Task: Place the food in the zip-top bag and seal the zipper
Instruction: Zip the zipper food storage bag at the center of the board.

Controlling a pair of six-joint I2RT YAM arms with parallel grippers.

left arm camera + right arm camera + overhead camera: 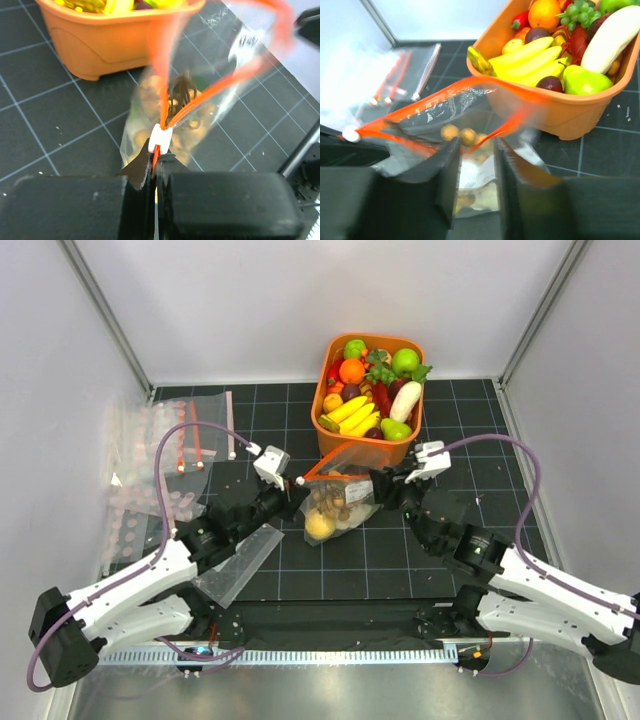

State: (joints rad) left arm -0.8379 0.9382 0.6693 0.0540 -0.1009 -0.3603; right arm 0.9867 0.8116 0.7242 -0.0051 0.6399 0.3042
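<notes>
The zip-top bag (340, 502) is held up over the middle of the mat in front of the basket, its mouth gaping. Inside it I see a yellow fruit (320, 527), brown balls (460, 134) and something white. My left gripper (297, 483) is shut on the left end of the red-orange zipper (210, 90), just behind its white end piece (160, 138). My right gripper (385, 485) is open at the bag's right end. The zipper (420, 105) runs blurred across its jaws, and the bag shows in the gap between them.
An orange basket (365, 448) full of toy fruit stands right behind the bag; it also shows in the wrist views (100, 45) (560, 115). Spare clear bags lie at the left (195, 445), and one lies by my left arm (240, 565).
</notes>
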